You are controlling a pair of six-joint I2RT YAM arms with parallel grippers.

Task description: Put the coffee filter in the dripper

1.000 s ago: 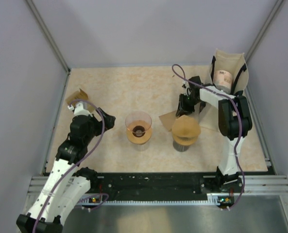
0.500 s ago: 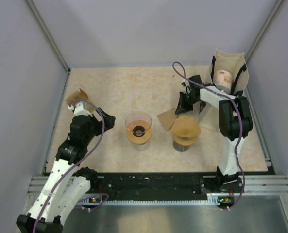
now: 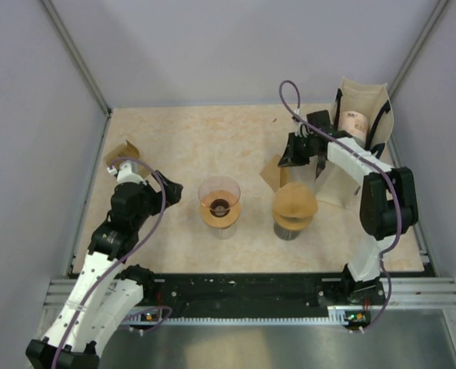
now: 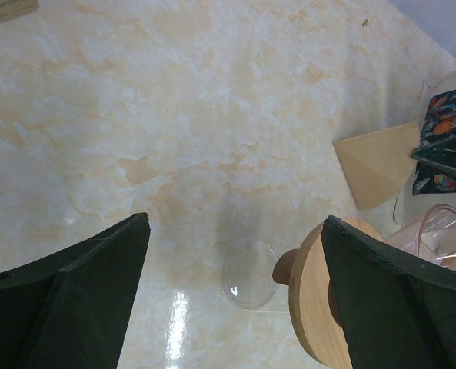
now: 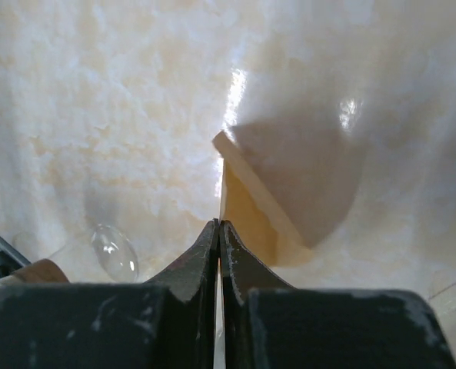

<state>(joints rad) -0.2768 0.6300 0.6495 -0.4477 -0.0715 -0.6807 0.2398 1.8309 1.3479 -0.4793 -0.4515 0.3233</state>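
Observation:
A tan paper coffee filter (image 3: 271,173) hangs tilted just above the table, pinched at its edge by my right gripper (image 3: 284,159), which is shut on it. In the right wrist view the filter (image 5: 244,209) runs edge-on out of the closed fingertips of the gripper (image 5: 218,224), and its shadow lies on the table behind. The glass dripper (image 3: 220,201) with a wooden collar stands at mid-table, left of the filter. My left gripper (image 3: 171,191) rests left of the dripper, open and holding nothing (image 4: 235,223). The dripper's wooden collar (image 4: 311,304) shows by its right finger.
A second dripper with a paper filter in it stands right of the dripper, just in front of the held filter. A cream bag (image 3: 364,108) with a canister in it sits at the back right. A tan paper piece (image 3: 121,152) lies far left. Grey walls enclose the table.
My right gripper has shut on the filter, lifted it from lying flat on the table and drawn it back. The left arm has not moved.

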